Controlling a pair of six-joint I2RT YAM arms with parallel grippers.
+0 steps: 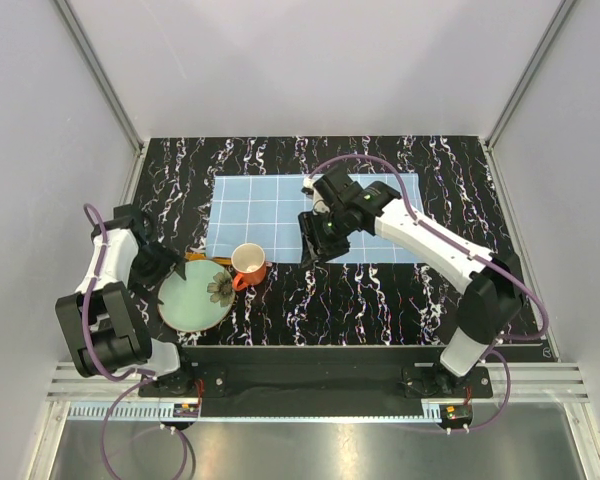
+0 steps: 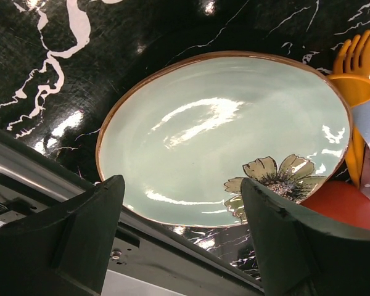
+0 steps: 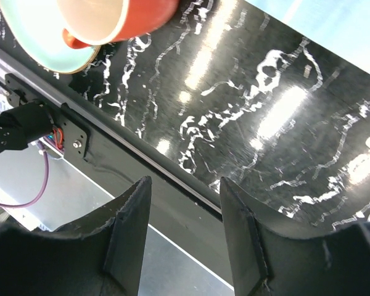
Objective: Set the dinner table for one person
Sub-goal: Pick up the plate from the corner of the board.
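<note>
Below, glossy marble-veined dinner table [image 1: 380,300], round pale-green floral plate [image 2: 203,135], orange mug [image 1: 248,265]; left tool [image 2: 182,191] apart, right tool [image 3: 185,185] apart.

We see the dinner table [image 1: 360,300], a large rectangular tabletop lying flat and level, its long edges running left to right. Its surface is glossy black with white marble-like veins from corner to corner, and bright glare streaks it towards the near edge.

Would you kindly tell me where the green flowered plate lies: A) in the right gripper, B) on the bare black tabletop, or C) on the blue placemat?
B: the plate lies on the dinner table by the near-left corner of the placemat, not on it.
</note>
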